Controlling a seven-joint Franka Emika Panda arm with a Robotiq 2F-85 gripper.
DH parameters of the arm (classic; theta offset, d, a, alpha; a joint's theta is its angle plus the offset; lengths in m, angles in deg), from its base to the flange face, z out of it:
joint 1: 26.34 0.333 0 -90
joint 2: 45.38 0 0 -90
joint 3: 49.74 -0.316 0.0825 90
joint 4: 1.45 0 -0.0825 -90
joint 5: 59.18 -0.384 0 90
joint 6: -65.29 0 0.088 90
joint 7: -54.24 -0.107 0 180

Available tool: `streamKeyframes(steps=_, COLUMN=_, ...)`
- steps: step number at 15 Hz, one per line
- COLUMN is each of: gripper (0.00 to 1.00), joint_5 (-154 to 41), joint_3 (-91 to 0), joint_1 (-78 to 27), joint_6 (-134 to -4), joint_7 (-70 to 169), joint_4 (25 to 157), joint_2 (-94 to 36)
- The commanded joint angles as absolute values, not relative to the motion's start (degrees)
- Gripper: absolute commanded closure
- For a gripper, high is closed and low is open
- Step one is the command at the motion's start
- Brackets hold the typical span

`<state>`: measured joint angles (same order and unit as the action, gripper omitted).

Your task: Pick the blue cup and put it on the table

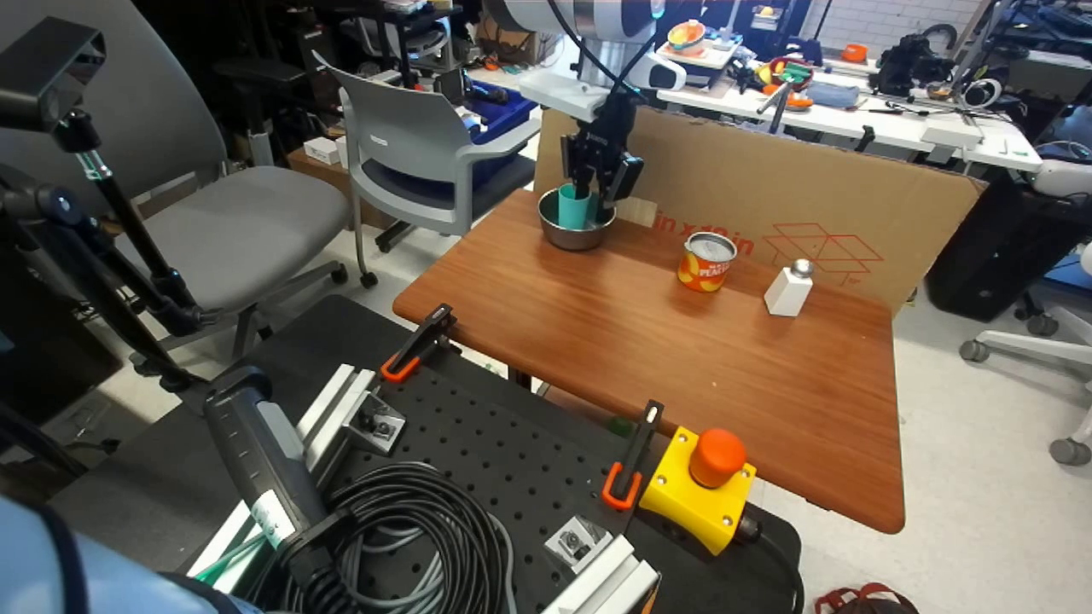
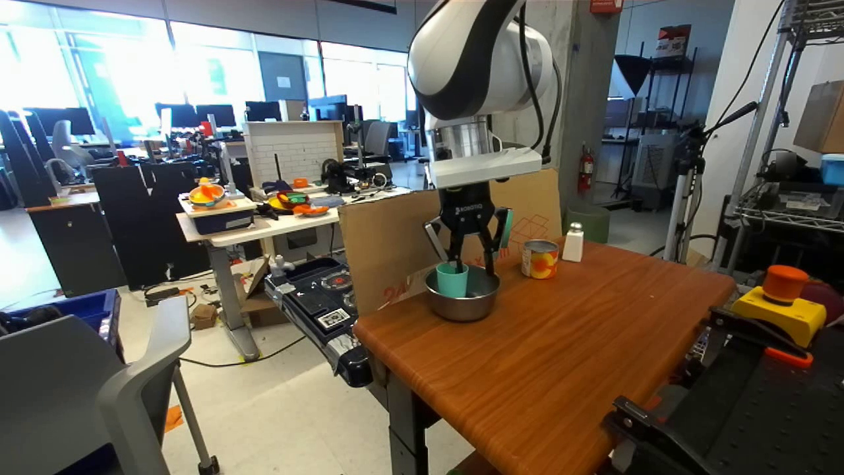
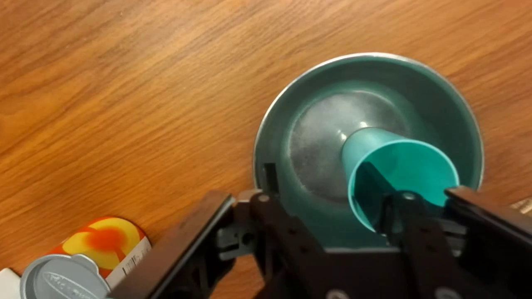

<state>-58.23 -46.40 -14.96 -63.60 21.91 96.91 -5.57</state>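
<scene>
The gripper (image 2: 475, 269) — ROBOTIQ on its body in an exterior view — hangs low over the bowl (image 2: 463, 309) with its fingers (image 3: 374, 187) spread: in the wrist view one dips into the mouth of the cup (image 2: 452, 285), and the other is over the bowl, outside the cup. The cup sits in the bowl, mouth up, at the far left of the table (image 1: 597, 315); whether a finger touches its wall, I cannot tell. To the right is a can (image 1: 707, 257), with "PEA" legible on its orange label (image 1: 701, 275); the wrist view shows a barcode (image 3: 129, 262) there, and markings on the lid (image 3: 62, 279) too blurred to read. Farther right stands a white shaker (image 1: 789, 292). Along the far edge, cardboard (image 1: 725, 170) bears red print: "in x", blurred figures, "in" — and a drawn box (image 1: 823, 246).
</scene>
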Motion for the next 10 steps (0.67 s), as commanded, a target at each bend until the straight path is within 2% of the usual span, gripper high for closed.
streamKeyframes(steps=1, gripper=0.81, joint_5=-56.9, joint_3=-45.2, joint_1=-13.3, joint_6=-61.5, joint_7=20.1, joint_4=94.1, joint_2=-4.1)
streamKeyframes(steps=3, gripper=0.96, joint_5=-56.9, joint_3=-45.1, joint_1=-12.9, joint_6=-61.5, joint_7=19.7, joint_4=94.0, joint_2=-4.1)
streamKeyframes(steps=4, gripper=0.99, joint_5=-56.8, joint_3=-45.1, joint_1=-12.8, joint_6=-61.6, joint_7=19.6, joint_4=94.2, joint_2=-4.3)
streamKeyframes(steps=10, gripper=0.99, joint_5=-56.8, joint_3=-45.8, joint_1=-12.1, joint_6=-64.9, joint_7=21.2, joint_4=102.7, joint_2=-13.9)
